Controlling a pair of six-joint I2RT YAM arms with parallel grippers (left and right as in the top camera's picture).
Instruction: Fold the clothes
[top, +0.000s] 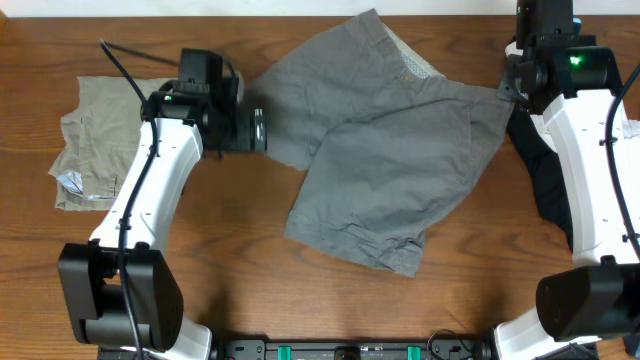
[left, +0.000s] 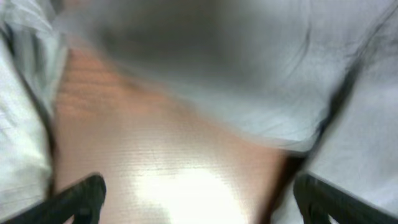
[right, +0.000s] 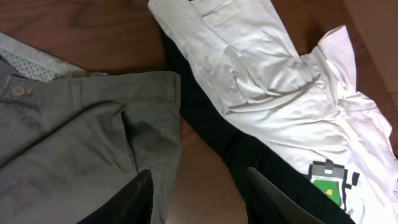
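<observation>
Overhead, you are seeing shorts lying unfolded, all folding remaining; left fingers are gaping wide, right fingers hovering half-open, empty.

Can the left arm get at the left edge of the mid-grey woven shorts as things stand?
Probably yes. The left gripper is open and points at the nearby left edge of the mid-grey woven shorts, with only bare wooden table between its fingers. The khaki-beige shorts lie to the left of it, out of the way.

Beside the grey shorts, a white garment lies over a black garment.
</observation>
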